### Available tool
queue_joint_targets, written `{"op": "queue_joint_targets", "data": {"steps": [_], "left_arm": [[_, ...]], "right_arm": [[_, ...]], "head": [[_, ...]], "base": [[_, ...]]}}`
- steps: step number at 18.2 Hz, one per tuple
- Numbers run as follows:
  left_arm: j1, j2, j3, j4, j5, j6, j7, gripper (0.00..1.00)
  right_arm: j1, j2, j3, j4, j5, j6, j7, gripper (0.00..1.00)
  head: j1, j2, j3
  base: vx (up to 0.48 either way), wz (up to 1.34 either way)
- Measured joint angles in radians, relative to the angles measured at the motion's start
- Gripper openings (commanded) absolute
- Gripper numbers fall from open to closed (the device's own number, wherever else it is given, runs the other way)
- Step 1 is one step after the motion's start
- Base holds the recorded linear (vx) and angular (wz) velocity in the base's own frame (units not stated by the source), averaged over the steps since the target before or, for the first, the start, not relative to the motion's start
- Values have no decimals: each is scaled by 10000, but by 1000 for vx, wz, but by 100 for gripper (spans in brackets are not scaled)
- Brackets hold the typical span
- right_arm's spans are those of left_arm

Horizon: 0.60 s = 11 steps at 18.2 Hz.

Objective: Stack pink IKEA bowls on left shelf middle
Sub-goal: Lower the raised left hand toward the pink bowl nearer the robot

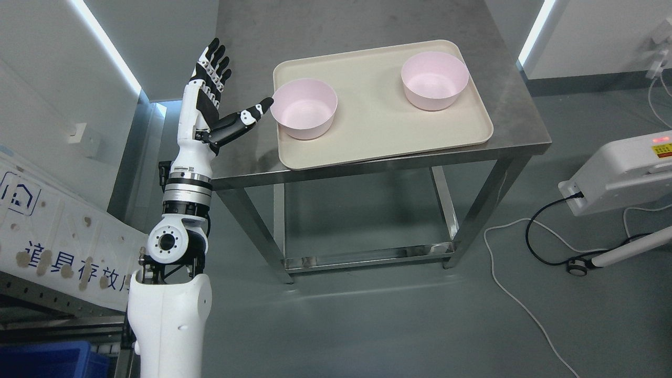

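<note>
Steel table (504, 121) carries a beige tray (378, 142). Two pink bowls sit on it, both upright and well apart: near bowl (304, 107) at the tray's 9 o'clock edge, far bowl (434, 80) toward 1 o'clock.

Left hand (212, 100) is raised just beside the near bowl, at its 9 o'clock. Fingers (214, 58) are spread wide and straight, holding nothing; thumb tip (264, 106) is at the bowl's rim, contact uncertain. Right arm is not in view.

Progress, as judged: nothing stacked yet. No bowl is lifted; both remain to be gathered and carried to the shelf (no shelf clearly identifiable here).

Writing: white panel (58, 236) at 8 o'clock bears blue Chinese characters, partly cut off, plus a small house-like logo. White machine (625, 173) at 3 o'clock has a yellow label, too small to read. No brand mark visible on the bowls.
</note>
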Motion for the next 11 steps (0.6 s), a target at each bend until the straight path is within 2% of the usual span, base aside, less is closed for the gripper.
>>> {"op": "queue_joint_targets", "data": {"steps": [7, 9, 11], "left_arm": [[-242, 0, 36, 70, -3, -98, -82, 100], [-516, 5, -24, 192, -12, 81, -615, 99], [-1045, 158, -98, 496, -70, 348, -1782, 99]], "right_arm": [[0, 0, 0, 0, 0, 0, 0, 100], [0, 0, 0, 0, 0, 1, 0, 100], [0, 0, 0, 0, 0, 3, 0, 100]], "head": [[0, 0, 0], [0, 0, 0], [0, 0, 0]], "base": [[0, 0], [0, 0], [0, 0]]}}
